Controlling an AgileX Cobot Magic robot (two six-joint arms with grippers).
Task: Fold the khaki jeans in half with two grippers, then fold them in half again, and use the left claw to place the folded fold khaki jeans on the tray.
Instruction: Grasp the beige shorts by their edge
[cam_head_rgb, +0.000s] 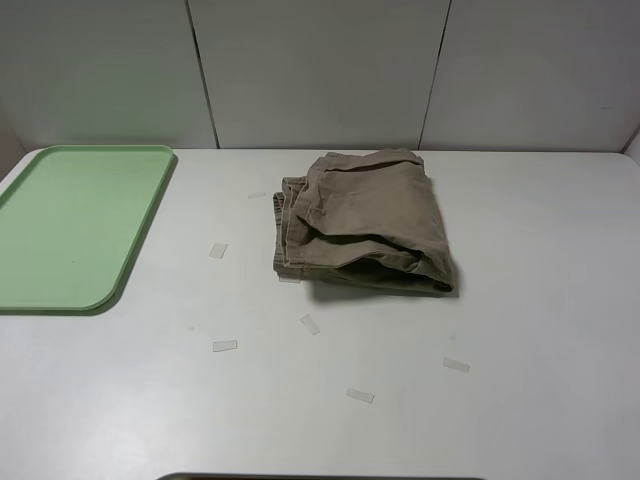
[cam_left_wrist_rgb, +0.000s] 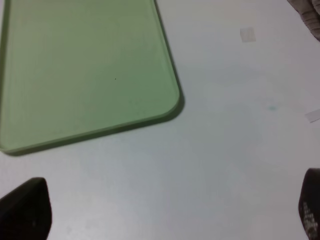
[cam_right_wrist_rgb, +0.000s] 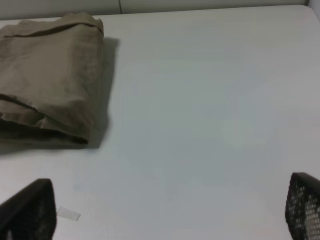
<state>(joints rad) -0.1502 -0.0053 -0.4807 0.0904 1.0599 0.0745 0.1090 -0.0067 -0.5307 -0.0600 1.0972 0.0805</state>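
Observation:
The khaki jeans (cam_head_rgb: 362, 220) lie folded in a thick bundle at the middle of the white table, waistband toward the left. They also show in the right wrist view (cam_right_wrist_rgb: 47, 75), and a corner shows in the left wrist view (cam_left_wrist_rgb: 311, 17). The pale green tray (cam_head_rgb: 70, 225) lies at the far left, bare, and fills much of the left wrist view (cam_left_wrist_rgb: 85, 65). Neither arm shows in the high view. My left gripper (cam_left_wrist_rgb: 165, 215) is open over bare table near the tray's corner. My right gripper (cam_right_wrist_rgb: 165, 215) is open over bare table to the right of the jeans.
Several small clear tape strips (cam_head_rgb: 225, 346) lie on the table (cam_head_rgb: 540, 300) around the jeans. A grey panelled wall (cam_head_rgb: 320, 70) stands behind the table's back edge.

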